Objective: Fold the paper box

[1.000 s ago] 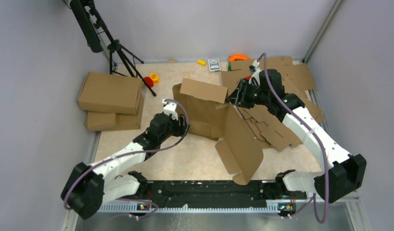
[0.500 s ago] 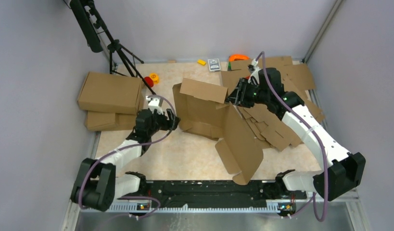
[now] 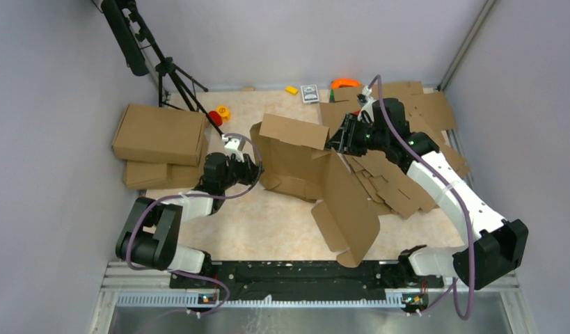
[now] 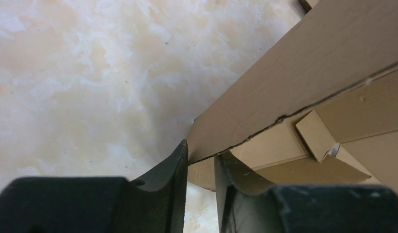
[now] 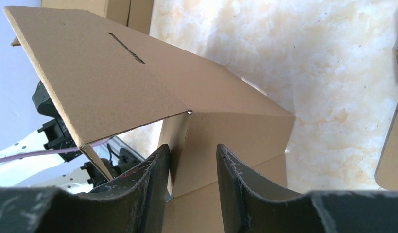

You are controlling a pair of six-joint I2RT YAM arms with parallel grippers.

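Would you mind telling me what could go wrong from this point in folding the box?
The left gripper straddles only the very corner of the box wall; closing there may crush it or slip off.
The right gripper is part open at one thin wall, so pulling against it might tear or buckle the cardboard.
The big lid flap stands loose beside the heap of flat sheets and could snag on them.

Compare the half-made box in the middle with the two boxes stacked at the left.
The paper box stands open, flaps up; the stacked boxes are closed flat. The paper box has the right gripper part open at one wall; no gripper holds the stacked boxes. The paper box sits centrally; the stacked boxes lie far left. Both are plain brown cardboard.
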